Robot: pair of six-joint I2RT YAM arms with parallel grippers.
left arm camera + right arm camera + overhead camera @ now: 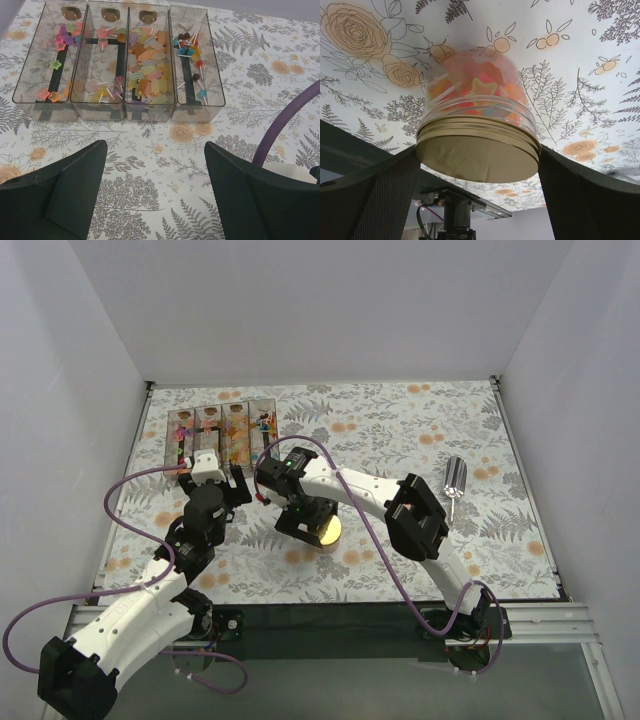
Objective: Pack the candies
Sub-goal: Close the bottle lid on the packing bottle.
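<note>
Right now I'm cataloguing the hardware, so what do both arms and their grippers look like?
Both the left arm and right arm have white links between bulky black joints. A purple cable loops loosely along each. The left gripper and right gripper have two broad black fingers with a fine mesh texture. No markings are legible.

Right hand [313, 522] at gold-lidded jar [330, 531], four trays [210, 412] of candies [237, 438] back left
</note>
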